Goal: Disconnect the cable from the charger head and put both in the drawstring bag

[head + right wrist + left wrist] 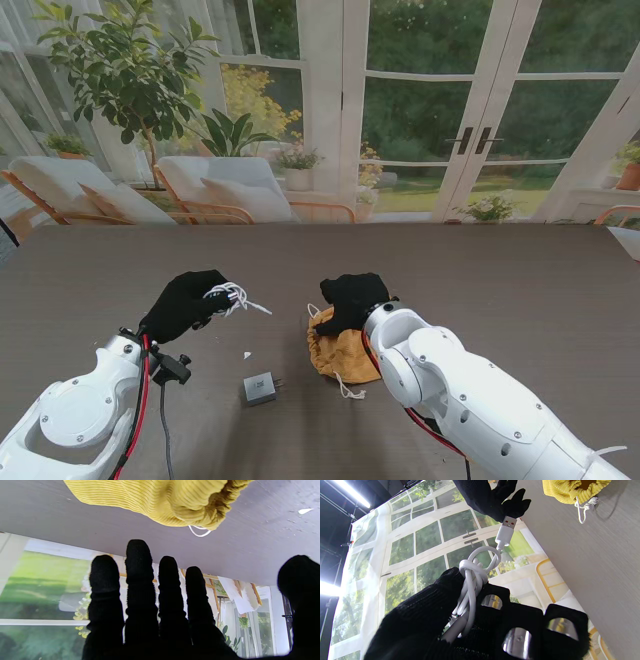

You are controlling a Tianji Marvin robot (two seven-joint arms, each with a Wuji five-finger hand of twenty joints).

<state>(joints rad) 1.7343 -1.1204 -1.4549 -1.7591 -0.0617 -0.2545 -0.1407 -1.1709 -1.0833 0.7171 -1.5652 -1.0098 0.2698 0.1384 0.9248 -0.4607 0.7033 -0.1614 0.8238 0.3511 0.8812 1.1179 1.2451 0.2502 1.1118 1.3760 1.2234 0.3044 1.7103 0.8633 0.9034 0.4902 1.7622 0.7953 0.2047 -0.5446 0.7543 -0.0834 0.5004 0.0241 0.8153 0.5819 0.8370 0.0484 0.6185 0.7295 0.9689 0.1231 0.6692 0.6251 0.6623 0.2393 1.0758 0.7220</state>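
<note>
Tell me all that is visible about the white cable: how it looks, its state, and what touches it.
The white cable is a thin, smooth, plastic-looking cord, bundled into loops and knotted around itself. One end carries a white USB plug with a bare metal tip, so it is already out of the charger head, which lies apart on the table. The black-gloved left hand holds the bundle above the table, the plug sticking out free. Nothing else touches it.

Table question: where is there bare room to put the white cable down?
The table is bare across its far half and far to the right. It is crowded near the robot: the left robot hand holds the cable, the charger lies nearer to me, and the right robot hand hovers over the yellow bag.
</note>
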